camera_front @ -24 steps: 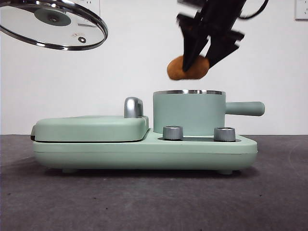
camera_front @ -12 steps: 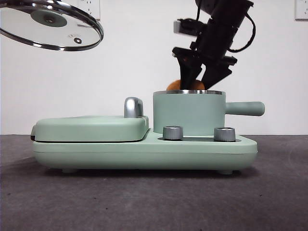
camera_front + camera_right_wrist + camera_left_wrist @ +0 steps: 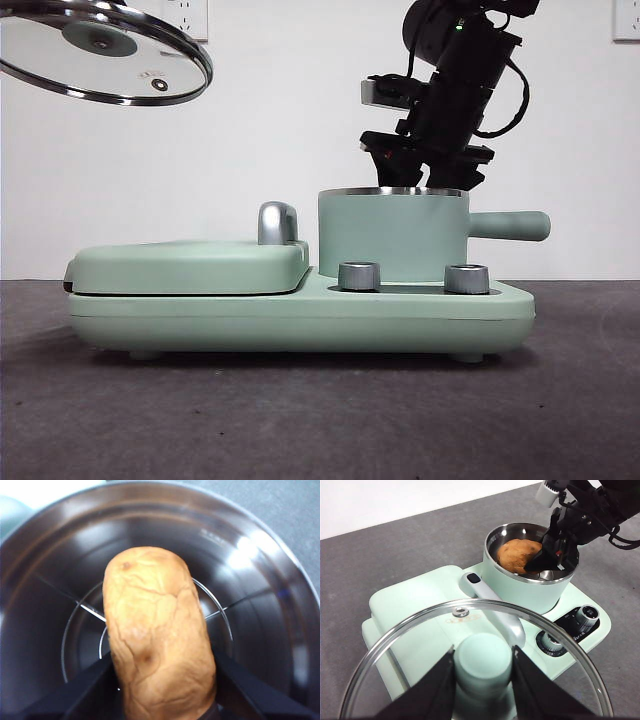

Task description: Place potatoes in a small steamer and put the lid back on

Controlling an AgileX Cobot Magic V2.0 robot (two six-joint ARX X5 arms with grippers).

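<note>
Right gripper (image 3: pixel 551 555) clamps potato (image 3: pixel 157 645) inside steamer (image 3: pixel 392 235), hidden frontally; left gripper (image 3: pixel 482 667) grips lid (image 3: pixel 105 50).

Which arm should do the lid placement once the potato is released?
Left. Its claw already grips the glass lid by the knob, held up beside the steamer pot. The right claw is down inside the pot, clamped on the potato.

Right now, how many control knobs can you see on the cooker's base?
2. One knob sits below the pot's left side, the other knob below its handle end. Both also show in the left wrist view; none seem hidden.
</note>
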